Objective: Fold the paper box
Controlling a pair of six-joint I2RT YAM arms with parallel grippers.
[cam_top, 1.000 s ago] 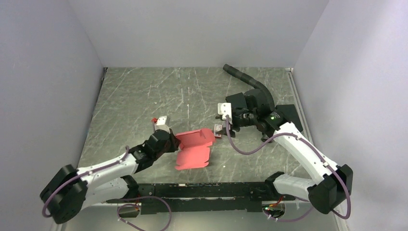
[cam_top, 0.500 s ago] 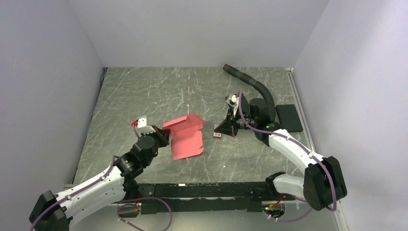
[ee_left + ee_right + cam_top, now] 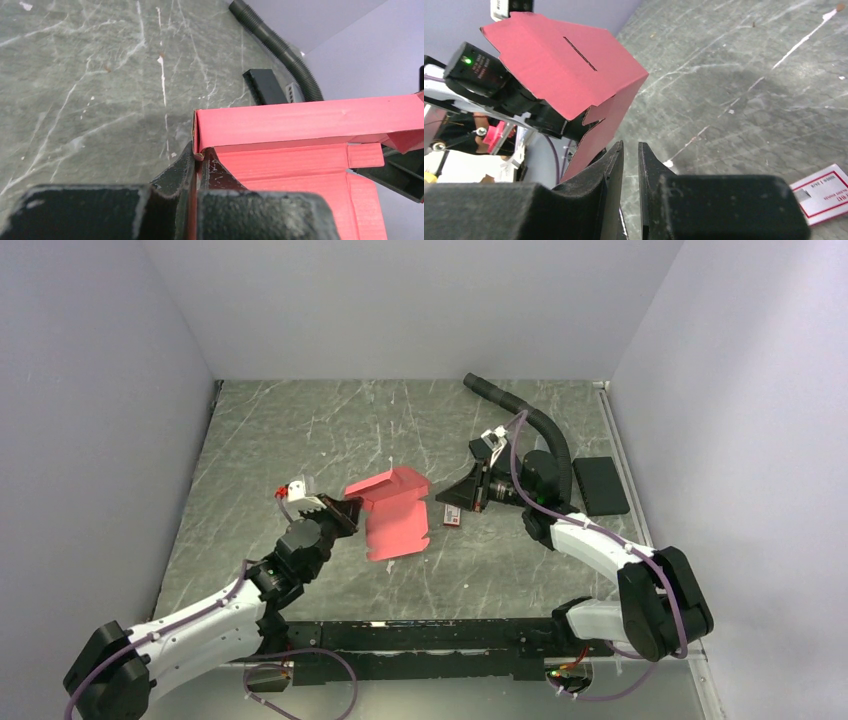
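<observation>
Grey marbled table (image 3: 300, 430) with plain pale walls (image 3: 400, 300) on three sides, and we start at the paper box (image 3: 395, 515), which sits mid-table, a little left of centre. It is red-pink card, only partly folded: one panel spreads low toward the near edge, another stands up at the far side, bent over along a crease. From the left wrist camera we see the paper box (image 3: 300, 120) with its folded top strip running across the view and tabs below it. From the right wrist camera the paper box (image 3: 564, 70) shows a wide panel with a thin slot (image 3: 580, 54) cut in it. We cannot tell whether its lower edge rests on the table. The left gripper (image 3: 350, 510) has its jaws closed tight on the box's left corner, and in the wrist view the left gripper (image 3: 200, 155) pinches the card right at the fold. The right gripper (image 3: 452, 502) is to the right of the box, near but apart from it. In its own view the right gripper (image 3: 629, 150) has only a narrow slit between the jaws, and nothing is in it. A small red-and-white card (image 3: 452, 517) lies flat on the table just beside those fingertips, not touched. Further right we note a black ribbed hose (image 3: 530, 420) curving from the far side, and a flat black pad (image 3: 600, 485) near the right wall.
</observation>
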